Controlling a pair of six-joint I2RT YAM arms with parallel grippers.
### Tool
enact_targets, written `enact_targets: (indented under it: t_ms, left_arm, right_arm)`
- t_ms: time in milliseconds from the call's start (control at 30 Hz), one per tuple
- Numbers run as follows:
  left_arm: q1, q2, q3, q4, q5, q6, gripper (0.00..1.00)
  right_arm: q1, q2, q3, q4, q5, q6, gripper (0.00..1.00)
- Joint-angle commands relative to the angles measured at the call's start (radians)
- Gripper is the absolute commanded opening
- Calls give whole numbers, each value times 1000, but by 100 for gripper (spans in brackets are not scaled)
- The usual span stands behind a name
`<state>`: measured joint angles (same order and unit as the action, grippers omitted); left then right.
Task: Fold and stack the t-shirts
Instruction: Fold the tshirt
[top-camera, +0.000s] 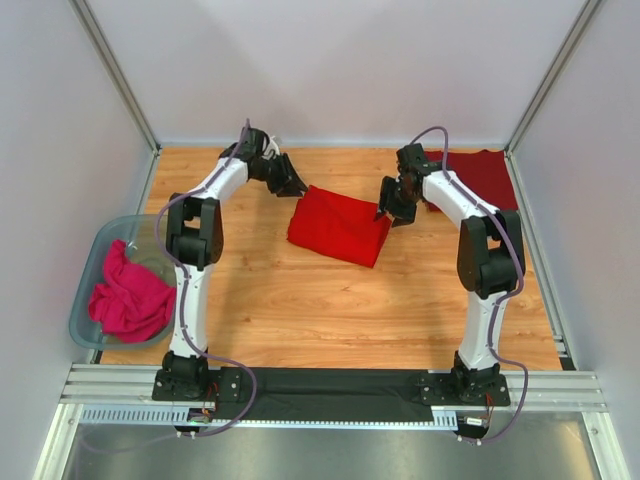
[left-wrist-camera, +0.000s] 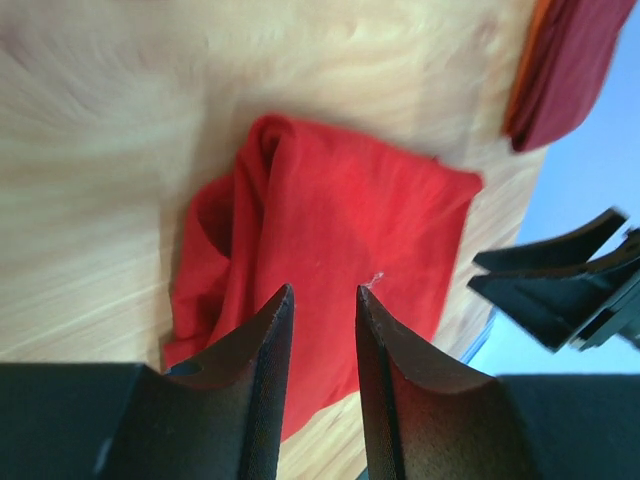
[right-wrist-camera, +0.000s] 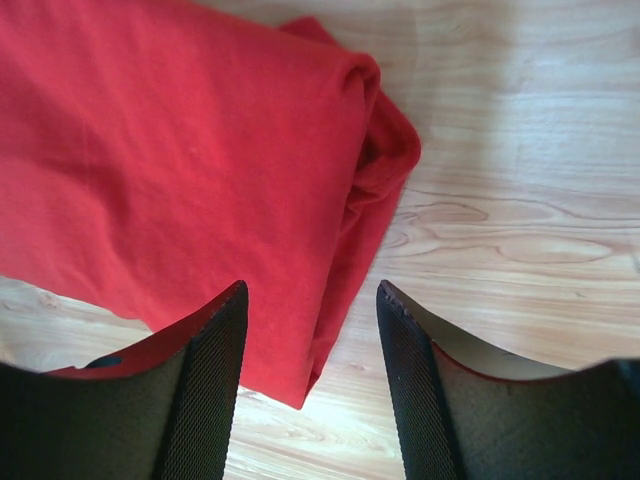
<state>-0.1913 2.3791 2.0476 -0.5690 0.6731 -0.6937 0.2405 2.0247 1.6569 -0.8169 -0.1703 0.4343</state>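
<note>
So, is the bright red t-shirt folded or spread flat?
Folded. The bright red t-shirt lies as a compact rectangle; the right wrist view shows doubled layers at its rounded edge.

A robotics lab test cell: blank pale wall panels (top-camera: 330, 60) held in aluminium frame posts (top-camera: 115, 75) box in a wooden table (top-camera: 330, 310), and the left arm (top-camera: 186, 300) and right arm (top-camera: 480, 320) (cables looped along both) are bolted to slotted aluminium rails (top-camera: 110, 384) at its near edge.

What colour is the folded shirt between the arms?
The shirt is bright red; clearest in right wrist view.
</note>
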Motion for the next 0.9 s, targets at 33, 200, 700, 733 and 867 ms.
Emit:
enact_targets:
  t_ms: [33,200,700,733,867]
  left_arm:
    - [-46,-47,-82,-17,39,111,38]
    - [-54,11,-92,-70,25,140,37]
    - [-85,-265,-201,-171,-227,186,57]
    - [-98,-265,-214,-146,-195,187,57]
    - [-131,-227,-276,-104,-151,204,55]
  right_arm:
    - [3,-12,-63,126,-37,27,57]
    - [2,25,-109,170,-35,5,55]
    - [-27,-33,-416,487,-100,30,1]
    - [-27,-38,-436,499,-106,35,0]
    - [-32,-58,-441,501,-115,46,13]
